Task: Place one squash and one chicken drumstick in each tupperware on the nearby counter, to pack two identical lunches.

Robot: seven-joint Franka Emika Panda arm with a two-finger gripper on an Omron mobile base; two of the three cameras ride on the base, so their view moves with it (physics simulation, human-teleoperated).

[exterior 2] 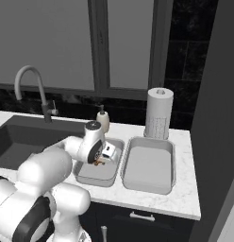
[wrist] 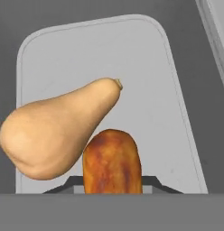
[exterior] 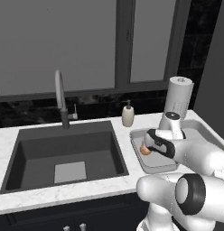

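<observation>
A: Since the jaws are clamped on the chicken drumstick right over the left tupperware, what matters most for setting it down well?

B: Lowering it gently before letting go, I'd say. In the hand view the butternut squash already lies in that tray, its fat end to the left and its stem pointing toward the middle, and the drumstick hangs just beside its belly, perhaps touching it. I can't tell whether the drumstick rests on the tray floor yet.

A: So aim for the bare floor on the side away from the squash?

B: Yes. There's open tray toward the rim there; nudging that way before release should keep the drumstick from rolling onto the squash or knocking it.

A: And the second tray?

B: From the right base view the other tupperware sits just beside the first on the marble worktop, in front of the paper towel roll, and looks empty. It would need its own squash and drumstick afterwards.

A: Any hazards nearby?

B: The soap dispenser stands behind the tray, near the sink, so a straight upward retreat seems safest
</observation>
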